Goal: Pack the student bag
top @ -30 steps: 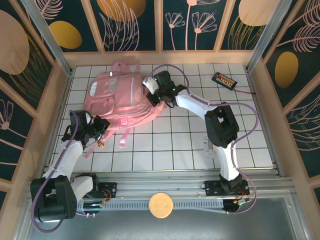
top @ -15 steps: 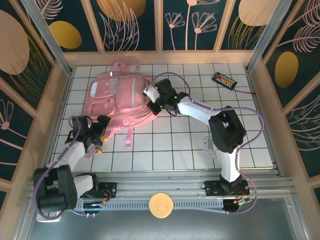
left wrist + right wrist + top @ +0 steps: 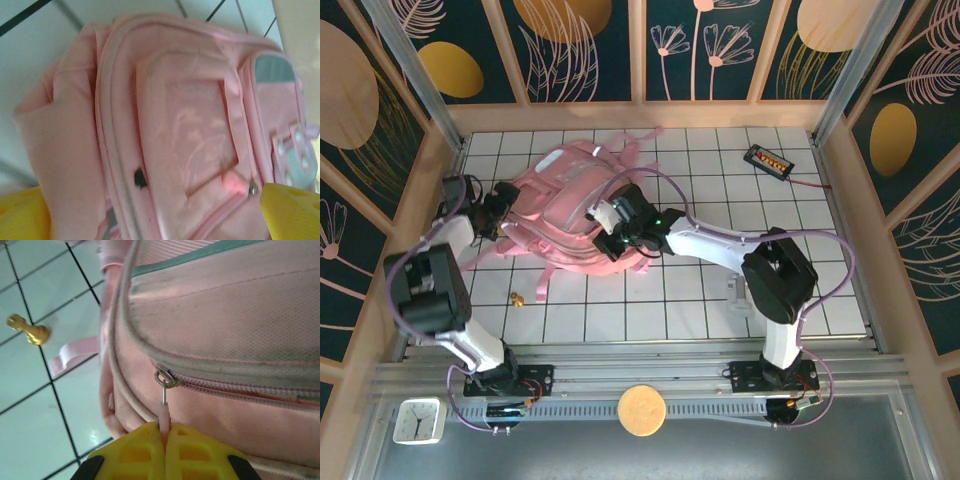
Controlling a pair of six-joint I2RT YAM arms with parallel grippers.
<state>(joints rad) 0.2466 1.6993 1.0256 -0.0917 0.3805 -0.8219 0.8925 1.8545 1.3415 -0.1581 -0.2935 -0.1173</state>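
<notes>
Leftward, student bag (image 3: 565, 215), right pincer (image 3: 165, 432) pinching zipper pull (image 3: 163, 412), left pincer (image 3: 503, 203) agape at its edge, bare tiles (image 3: 820, 270) right.

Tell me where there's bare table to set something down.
Bare tiles: the right side, between the right arm, the black device and the wall; also between the student bag and the near rail, right of the gold piece. Crowded: the left, with left gripper and right gripper at the bag.

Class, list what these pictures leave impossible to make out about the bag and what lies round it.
- Inside of the student bag: all three views, covered by its own fabric.
- End of the zip pull: right wrist view, pinched inside the shut right pincer.
</notes>
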